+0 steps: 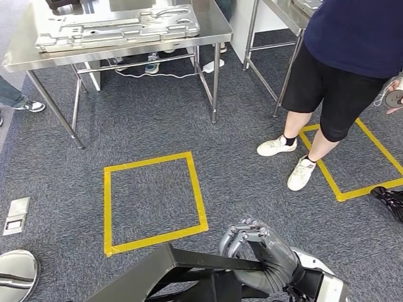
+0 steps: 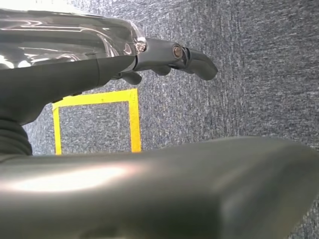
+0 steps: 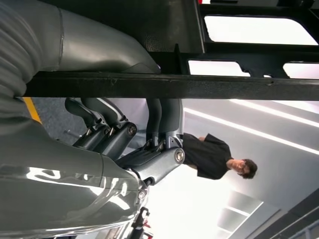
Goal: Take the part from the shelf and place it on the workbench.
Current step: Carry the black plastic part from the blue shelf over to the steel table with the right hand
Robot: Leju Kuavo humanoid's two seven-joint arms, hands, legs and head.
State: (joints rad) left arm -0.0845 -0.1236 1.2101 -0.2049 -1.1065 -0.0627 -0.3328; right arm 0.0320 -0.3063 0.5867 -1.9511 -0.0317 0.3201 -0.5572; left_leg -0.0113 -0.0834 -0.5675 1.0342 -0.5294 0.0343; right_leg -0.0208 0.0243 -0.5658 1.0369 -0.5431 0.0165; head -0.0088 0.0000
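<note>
Workbench [image 1: 216, 25] ahead, tape square [image 1: 154, 201] before it, person [image 1: 342, 69] right.

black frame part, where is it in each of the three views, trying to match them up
Head view: the black frame part sits at the bottom centre, gripped by the right hand.
Right wrist view: its dark bar runs across the picture, with the hand's fingers wrapped round it.
Left wrist view: I cannot make it out there.
Shared landmark: the yellow tape square on the carpet, also in the left wrist view.
</note>
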